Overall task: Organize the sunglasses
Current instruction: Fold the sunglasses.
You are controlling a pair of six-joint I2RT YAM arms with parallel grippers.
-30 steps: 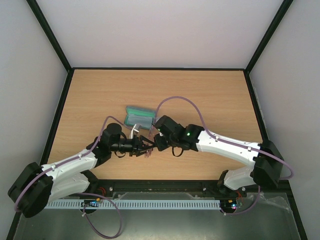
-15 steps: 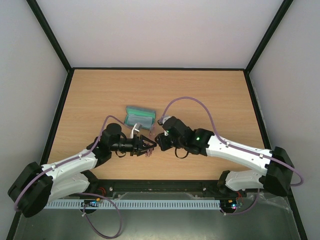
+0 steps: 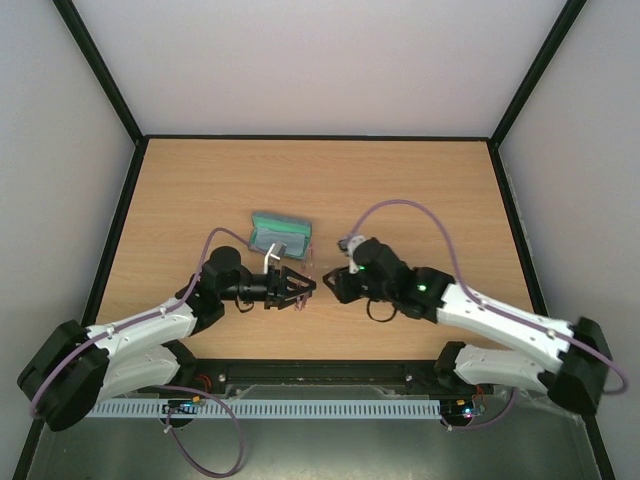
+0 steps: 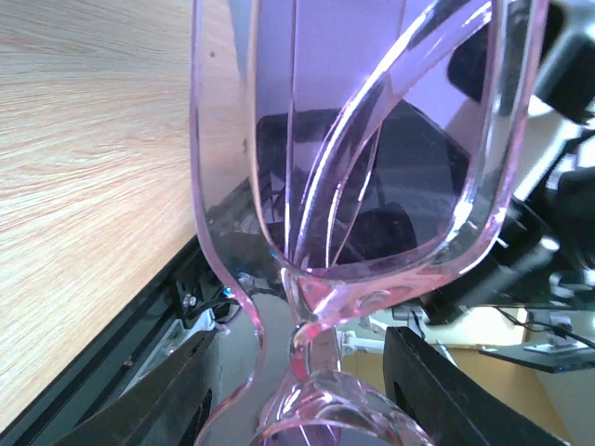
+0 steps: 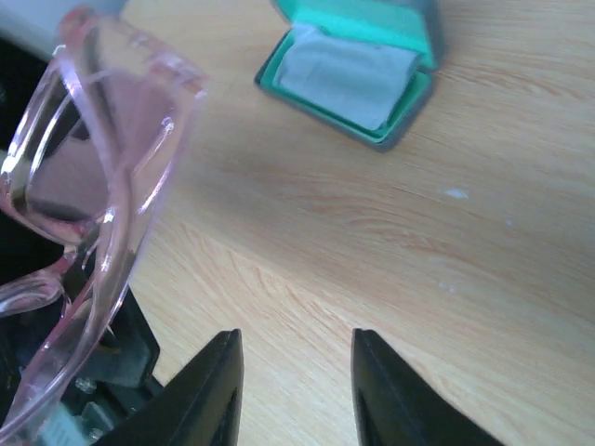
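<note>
Nearest the arms' bases, the left gripper [image 4: 302, 372] is clamped on the sunglasses [image 4: 372, 167], holding them up off the table [image 5: 437, 251] with the pink frame standing on edge and the folded temples showing through a lens. Exactly where the pads press is hard to make out, since the frame fills the left wrist view, though it looks to be near the bridge. Just beside it, tip facing tip, the right gripper [image 5: 296, 353] hangs with its jaws parted and nothing between them, clear of the glasses. Farther back lies the open teal-lined case [image 5: 372, 19] with a light blue cloth [image 5: 349, 72] in it.
</note>
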